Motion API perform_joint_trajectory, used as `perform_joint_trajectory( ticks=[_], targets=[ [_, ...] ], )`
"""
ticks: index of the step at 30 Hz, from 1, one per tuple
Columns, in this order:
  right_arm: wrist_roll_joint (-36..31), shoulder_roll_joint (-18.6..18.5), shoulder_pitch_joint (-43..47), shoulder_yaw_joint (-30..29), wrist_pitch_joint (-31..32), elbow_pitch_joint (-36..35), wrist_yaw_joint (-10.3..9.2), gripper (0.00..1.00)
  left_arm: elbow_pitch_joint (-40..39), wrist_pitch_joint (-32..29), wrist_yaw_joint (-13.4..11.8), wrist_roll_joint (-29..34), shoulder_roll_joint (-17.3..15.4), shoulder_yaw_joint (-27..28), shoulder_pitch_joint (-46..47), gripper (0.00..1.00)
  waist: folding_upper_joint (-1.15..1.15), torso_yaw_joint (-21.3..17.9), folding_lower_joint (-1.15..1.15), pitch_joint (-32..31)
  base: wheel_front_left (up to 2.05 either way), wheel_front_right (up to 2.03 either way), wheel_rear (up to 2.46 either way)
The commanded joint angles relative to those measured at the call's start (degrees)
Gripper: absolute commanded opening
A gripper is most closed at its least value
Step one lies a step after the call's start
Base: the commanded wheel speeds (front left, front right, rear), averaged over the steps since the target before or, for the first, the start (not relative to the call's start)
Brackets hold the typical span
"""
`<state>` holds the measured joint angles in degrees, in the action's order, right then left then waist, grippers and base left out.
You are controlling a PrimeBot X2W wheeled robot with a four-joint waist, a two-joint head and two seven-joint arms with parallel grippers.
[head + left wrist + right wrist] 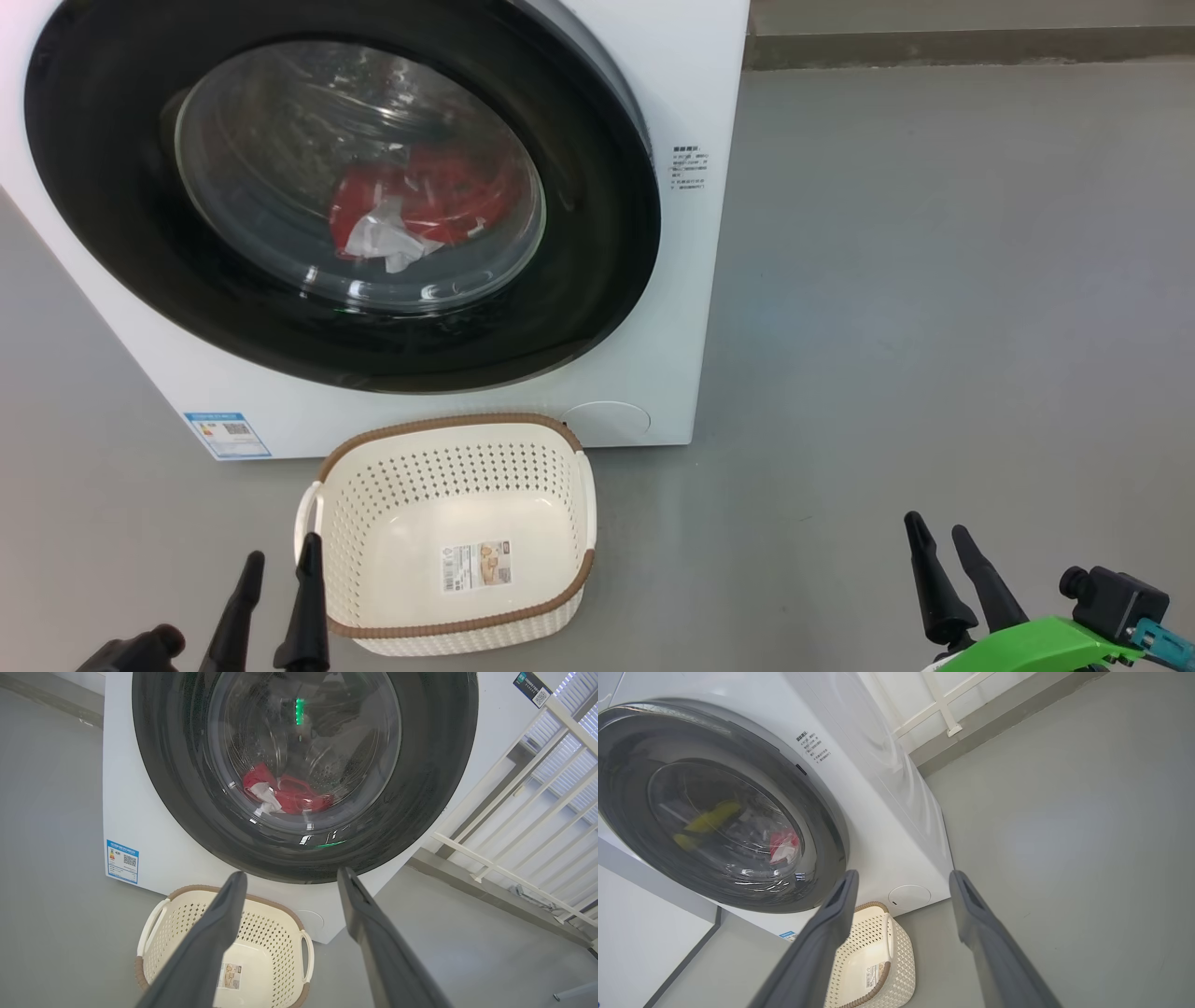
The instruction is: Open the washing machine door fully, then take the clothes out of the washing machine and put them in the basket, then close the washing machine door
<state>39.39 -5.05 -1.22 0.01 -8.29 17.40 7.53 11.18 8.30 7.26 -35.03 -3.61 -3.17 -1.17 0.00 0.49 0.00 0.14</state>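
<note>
The big washing machine point(691, 280) fills the upper left with its round door point(112, 233) shut, the basket point(448, 425) sits just below it, the red clothes point(439, 201) lie behind the glass, and the left gripper point(282, 547) and right gripper point(935, 523), in the bottom corners, have jaws apart.

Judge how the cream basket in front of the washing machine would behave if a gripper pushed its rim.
The basket looks like thin perforated plastic and holds nothing but a paper label, so it is probably light. On the smooth grey floor it would likely slide rather than resist. Its wide, low shape suggests it would not tip easily.
</note>
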Motion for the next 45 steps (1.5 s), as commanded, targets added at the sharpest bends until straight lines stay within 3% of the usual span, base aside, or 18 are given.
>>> perform_joint_trajectory(
  ticks=[1, 37, 45],
  targets=[
    [-1.31, -0.60, -0.73, 1.42, -0.85, -1.61, -0.03, 1.00, -1.75, 0.84, 0.17, 1.37, -1.08, 1.22, 0.37, 1.00, 0.00, 0.00, 0.00, 0.00, 0.00, 0.00, 0.00],
    [-22.35, -1.26, 0.88, 2.42, -6.71, -2.04, -0.04, 1.00, -1.66, 6.70, 0.23, 22.30, -1.41, 0.82, -1.00, 1.00, 0.00, -0.35, 0.00, 0.02, 0.00, 0.00, 0.00],
    [-22.72, -0.70, 0.96, 0.82, -6.71, -2.14, -0.04, 1.00, -0.58, 6.70, 0.23, 21.53, -0.93, 2.25, -0.67, 1.00, 0.00, -0.50, 0.00, 0.19, 0.00, 0.00, 0.00]
  ],
)
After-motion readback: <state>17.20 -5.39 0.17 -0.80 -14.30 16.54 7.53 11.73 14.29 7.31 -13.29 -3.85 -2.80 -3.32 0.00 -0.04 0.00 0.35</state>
